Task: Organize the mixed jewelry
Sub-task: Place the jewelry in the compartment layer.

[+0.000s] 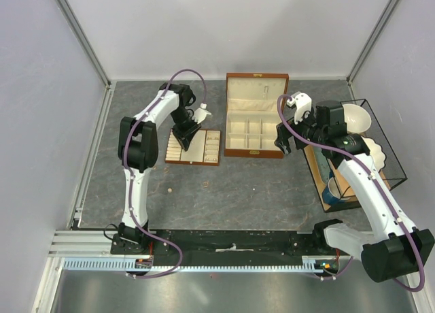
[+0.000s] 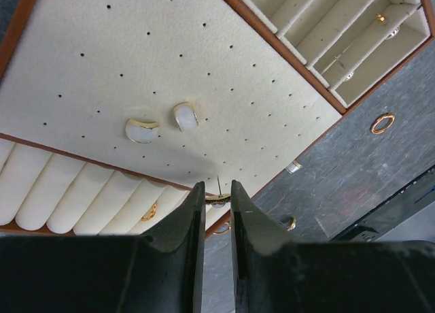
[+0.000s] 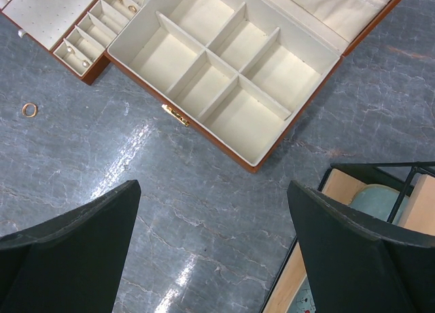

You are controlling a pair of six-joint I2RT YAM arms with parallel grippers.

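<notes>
Left gripper (image 2: 217, 188) is low over the tray (image 2: 41, 211), jaws almost closed with only a sliver between them. In that sliver, bottom centre of the left wrist view, sits a tiny stud (image 2: 217, 203), its thin post poking toward the dotted pad (image 2: 170, 54). That looks like a pinch to me. The job here, I'd say, is seating that post in a hole. Two pearly earrings (image 2: 141, 130) sit on the pad left of centre, so pick a free hole clear of them. Keep the post square to the pad, line it up before pressing, and push straight in, because a post that thin could easily swivel in the jaws or skate off the felt. Let go only once the head sits flush, and open just a little so the fingers don't flick it out. A gold ring (image 2: 383, 123) lies loose on the table (image 2: 353, 184) at the right of that view, waiting its turn. Right gripper (image 3: 214, 211) is spread wide and empty, high up by the box's right edge, well apart from the action.
</notes>
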